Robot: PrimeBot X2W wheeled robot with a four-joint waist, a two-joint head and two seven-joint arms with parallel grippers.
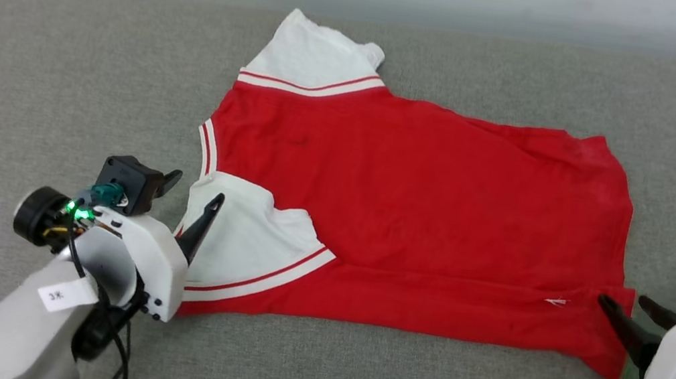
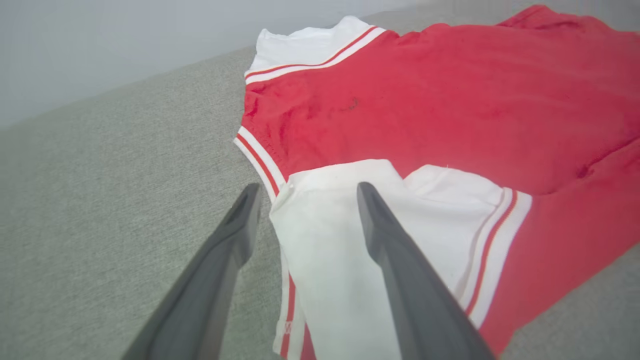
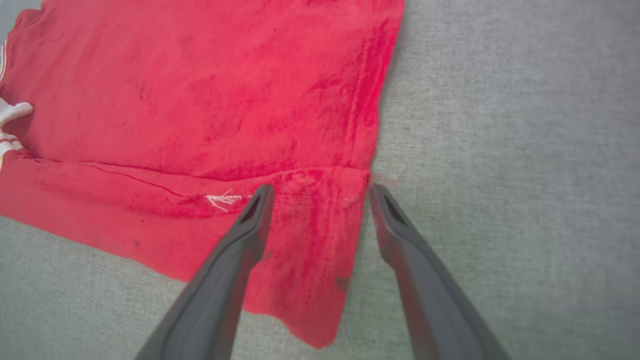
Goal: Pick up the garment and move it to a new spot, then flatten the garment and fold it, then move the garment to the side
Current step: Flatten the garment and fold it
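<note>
Your left gripper [image 1: 195, 189] gapes empty, fingers [image 2: 400, 260] astride the garment's [image 1: 418, 195] white sleeve edge. Your right gripper [image 1: 622, 300], equally wide, straddles the hem.

Head view. One garment [image 1: 415, 215] lies on one grey fabric surface [image 1: 58, 71]. It has two white sleeves: upper sleeve [image 1: 311, 56] at 11 o'clock of the garment, lower sleeve [image 1: 242, 235] at 8 o'clock. Two grippers appear: left gripper [image 1: 199, 186] at 8 o'clock, right gripper [image 1: 622, 299] at 4 o'clock. Each has two dark fingers [image 2: 395, 260], four in all. One paper label [image 1: 65, 295] and one green light [image 1: 78, 213] sit on the left arm.
</note>
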